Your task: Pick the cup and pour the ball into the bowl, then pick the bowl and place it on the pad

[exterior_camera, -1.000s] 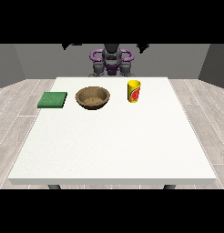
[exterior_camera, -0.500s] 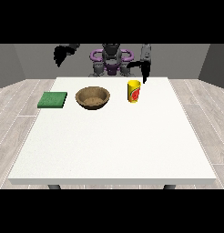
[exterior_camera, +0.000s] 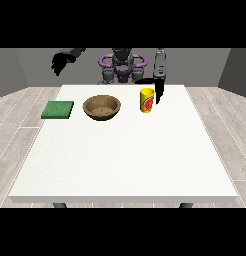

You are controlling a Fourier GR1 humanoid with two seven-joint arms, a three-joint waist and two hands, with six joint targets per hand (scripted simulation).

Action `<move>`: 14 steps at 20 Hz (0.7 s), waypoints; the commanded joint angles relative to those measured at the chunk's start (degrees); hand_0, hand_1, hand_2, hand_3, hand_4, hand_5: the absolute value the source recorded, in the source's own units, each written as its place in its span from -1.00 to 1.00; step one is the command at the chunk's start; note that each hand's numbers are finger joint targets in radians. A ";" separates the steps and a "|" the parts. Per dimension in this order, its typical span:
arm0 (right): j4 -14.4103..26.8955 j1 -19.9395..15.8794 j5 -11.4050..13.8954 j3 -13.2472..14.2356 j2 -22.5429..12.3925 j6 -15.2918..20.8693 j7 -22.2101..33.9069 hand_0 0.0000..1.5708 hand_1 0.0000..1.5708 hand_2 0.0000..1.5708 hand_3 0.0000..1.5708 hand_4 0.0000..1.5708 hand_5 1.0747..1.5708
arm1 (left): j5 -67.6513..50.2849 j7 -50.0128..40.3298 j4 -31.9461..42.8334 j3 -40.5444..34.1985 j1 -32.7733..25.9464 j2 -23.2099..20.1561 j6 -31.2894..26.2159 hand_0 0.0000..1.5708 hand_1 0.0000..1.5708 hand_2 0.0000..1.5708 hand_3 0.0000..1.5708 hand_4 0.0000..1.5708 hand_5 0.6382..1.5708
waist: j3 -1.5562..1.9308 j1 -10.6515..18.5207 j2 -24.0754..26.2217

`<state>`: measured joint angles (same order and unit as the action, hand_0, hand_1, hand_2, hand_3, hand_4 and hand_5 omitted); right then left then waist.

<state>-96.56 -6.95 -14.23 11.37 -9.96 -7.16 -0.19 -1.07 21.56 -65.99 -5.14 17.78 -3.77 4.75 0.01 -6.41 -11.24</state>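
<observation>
A yellow cup (exterior_camera: pixel 147 100) with a red mark stands upright on the white table (exterior_camera: pixel 125 155), right of centre at the back. Whatever lies inside it is hidden. The hand at the view's right (exterior_camera: pixel 157 91) hangs fingers-down right beside the cup's right rim; its fingers look straight, with nothing held. A brown bowl (exterior_camera: pixel 101 107) sits left of the cup. A green pad (exterior_camera: pixel 58 109) lies flat near the table's left edge. The hand at the view's left (exterior_camera: pixel 60 62) is raised high above the back left corner, fingers drooping, holding nothing.
The robot's body (exterior_camera: pixel 122 65) stands behind the table's far edge. A grey forearm (exterior_camera: pixel 159 65) comes down towards the cup. The table's near half is bare white surface.
Both arms have come down into view from above. The hand at the view's right has dropped down next to the cup; the other has swung out and down to the left.
</observation>
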 commanded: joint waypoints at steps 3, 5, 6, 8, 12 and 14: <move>6.54 -2.64 -1.91 3.68 -2.34 -2.55 -3.25 -1.00 -1.00 -1.00 -1.00 -0.14 0.97 | 0.83 6.91 11.20 -1.04 3.60 0.21 -0.42 -1.00 -1.00 -1.00 -1.00 -0.75 0.68 | -0.01 0.59 -0.68; 5.32 -0.41 -1.72 2.31 -2.25 -3.47 -1.19 -1.00 -1.00 -1.00 -1.00 -0.14 0.97 | -0.25 8.97 16.32 -2.78 5.31 0.24 -0.50 -1.00 -1.00 -1.00 -1.00 -0.77 0.68 | -0.02 -0.70 1.16; 8.94 -2.03 -1.60 4.19 -3.39 -3.27 -2.44 -1.00 -1.00 -1.00 -1.00 -0.14 0.97 | 0.30 10.00 15.48 -1.21 4.33 2.52 0.29 -1.00 -1.00 -1.00 -1.00 -0.73 0.71 | -0.02 0.81 1.16; 8.54 -2.43 -2.87 5.25 -4.46 -4.85 -3.54 -1.00 -1.00 -1.00 -1.00 -0.14 0.97 | -0.38 10.24 19.60 -3.80 7.57 -0.57 -0.32 -1.00 -1.00 -1.00 -1.00 -0.54 0.77 | -0.02 -0.65 0.00; 2.80 -2.16 -4.57 3.92 -4.85 -4.79 2.28 -1.00 -1.00 -1.00 -1.00 -0.16 0.99 | 2.67 14.78 24.84 -4.21 7.00 -1.86 3.90 0.17 0.17 0.68 0.76 0.58 0.93 | -0.04 -3.21 0.39; 3.11 -5.57 -5.91 5.80 -6.32 -5.07 0.96 -1.00 -1.00 -1.00 -0.82 -0.18 0.99 | 5.67 20.78 25.94 -3.49 6.97 -0.34 9.43 0.56 0.56 1.00 1.00 0.70 0.81 | -0.05 -4.38 -4.63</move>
<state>-92.93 -9.55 -18.00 15.24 -14.11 -11.59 -0.52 0.91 37.27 -43.37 -9.25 24.25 -4.59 8.35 0.01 -9.24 -12.84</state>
